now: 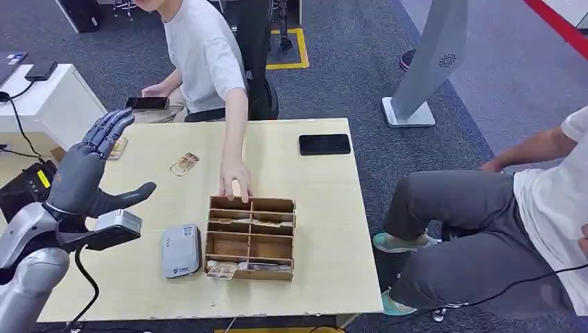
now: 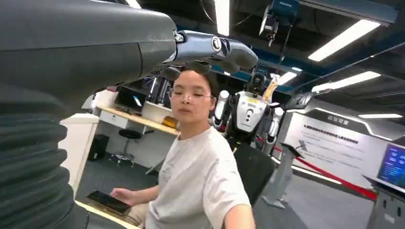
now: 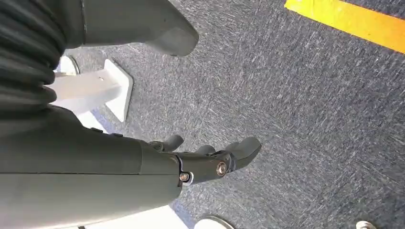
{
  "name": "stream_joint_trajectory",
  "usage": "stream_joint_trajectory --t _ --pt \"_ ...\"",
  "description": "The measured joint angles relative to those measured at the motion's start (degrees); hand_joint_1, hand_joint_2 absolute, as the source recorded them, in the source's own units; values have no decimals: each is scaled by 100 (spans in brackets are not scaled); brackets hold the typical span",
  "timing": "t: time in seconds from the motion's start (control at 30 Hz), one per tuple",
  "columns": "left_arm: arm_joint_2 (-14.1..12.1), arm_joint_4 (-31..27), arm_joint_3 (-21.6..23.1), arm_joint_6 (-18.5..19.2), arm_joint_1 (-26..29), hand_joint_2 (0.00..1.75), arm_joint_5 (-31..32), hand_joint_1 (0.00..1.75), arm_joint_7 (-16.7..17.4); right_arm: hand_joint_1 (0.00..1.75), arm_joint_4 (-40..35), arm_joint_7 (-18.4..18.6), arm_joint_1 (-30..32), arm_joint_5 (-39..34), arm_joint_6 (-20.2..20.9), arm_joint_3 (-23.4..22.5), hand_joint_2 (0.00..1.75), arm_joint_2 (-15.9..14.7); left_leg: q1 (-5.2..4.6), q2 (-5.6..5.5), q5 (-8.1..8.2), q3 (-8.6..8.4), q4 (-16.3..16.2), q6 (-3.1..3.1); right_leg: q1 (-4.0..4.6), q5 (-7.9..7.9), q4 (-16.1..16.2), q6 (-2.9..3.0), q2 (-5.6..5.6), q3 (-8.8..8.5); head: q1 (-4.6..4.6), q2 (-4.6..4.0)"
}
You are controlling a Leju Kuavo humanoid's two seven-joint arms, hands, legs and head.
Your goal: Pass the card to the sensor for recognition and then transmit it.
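The left hand (image 2: 143, 52) reaches up with nothing in it, fingers (image 2: 224, 47) extended above a seated person (image 2: 200, 181), who holds a phone (image 2: 107, 201) at a table edge.

Bright, even overhead strip lighting; soft shadows, slight blur.

A person's hand (image 1: 235, 179) rests at the far edge of the wooden organizer (image 1: 251, 237); bare desk (image 1: 326, 229) lies to its right.

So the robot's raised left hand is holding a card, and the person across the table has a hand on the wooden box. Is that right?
Not quite. In the head view the left hand is raised and open, holding nothing; a card lies on the table. The person's hand is indeed on the wooden box.
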State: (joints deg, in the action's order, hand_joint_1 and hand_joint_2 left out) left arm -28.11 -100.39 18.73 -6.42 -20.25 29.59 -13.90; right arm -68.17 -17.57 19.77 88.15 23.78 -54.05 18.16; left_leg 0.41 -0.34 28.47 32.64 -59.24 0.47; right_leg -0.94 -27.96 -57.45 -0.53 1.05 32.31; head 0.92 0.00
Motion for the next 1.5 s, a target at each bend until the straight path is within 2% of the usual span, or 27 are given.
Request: stream_joint_trajectory --t 0.17,0.33,0.4,0.47,0.53,0.6,0.63,0.87,1.07,1.5 --pt "68 -340 430 190 194 175 48 0 -295 0 -92 22 29 -41 -4 2 175 4 -1 -1 1 2 0 1 -1 0 1 0 -1 0 -2 0" --pt "138 -597 1014 59 204 175 402 0 -312 0 -114 -44 19 -101 -76 9 175 4 -4 -1 3 3 0 2 -3 -1 2 -1 -1 0 -2 0" --pt "146 -640 1089 11 245 175 260 0 -375 0 -116 85 32 -179 -51 26 175 7 -4 -1 3 2 0 2 -3 -1 2 -1 -1 -1 -2 0" --pt "129 -699 1099 31 374 175 -1 0 -623 0 -162 247 100 -322 31 99 175 7 -3 -1 4 2 1 0 -2 -1 2 -1 0 -2 -2 0" --pt "30 -829 1099 140 638 175 -352 0 -1056 0 -219 435 177 -499 131 168 175 7 -2 6 5 -1 2 0 -1 -2 2 0 7 -2 -2 0" --pt "-52 -961 1099 229 951 175 -369 0 -1372 0 -319 582 307 -712 197 275 175 9 -1 4 5 0 2 0 0 -7 2 2 5 0 -2 0" --pt "-72 -994 1097 242 1067 175 -360 0 -1420 0 -362 605 348 -775 203 319 175 9 1 -1 5 3 2 0 1 -10 2 3 1 1 -2 0" --pt "-179 -1101 1060 472 1535 175 -588 0 -1538 0 -441 485 366 -828 83 444 175 9 1 0 5 3 3 0 0 -9 2 1 0 -3 -4 0" --pt "-291 -1115 867 511 1790 175 -483 0 -1549 0 -431 492 359 -671 94 435 175 9 0 -1 5 1 2 0 0 -8 2 1 0 -4 -2 0" --pt "-330 -1115 743 511 1908 175 -468 0 -1560 0 -428 483 334 -662 107 435 175 9 0 -2 5 2 2 0 0 -8 2 1 -1 -4 -2 0"
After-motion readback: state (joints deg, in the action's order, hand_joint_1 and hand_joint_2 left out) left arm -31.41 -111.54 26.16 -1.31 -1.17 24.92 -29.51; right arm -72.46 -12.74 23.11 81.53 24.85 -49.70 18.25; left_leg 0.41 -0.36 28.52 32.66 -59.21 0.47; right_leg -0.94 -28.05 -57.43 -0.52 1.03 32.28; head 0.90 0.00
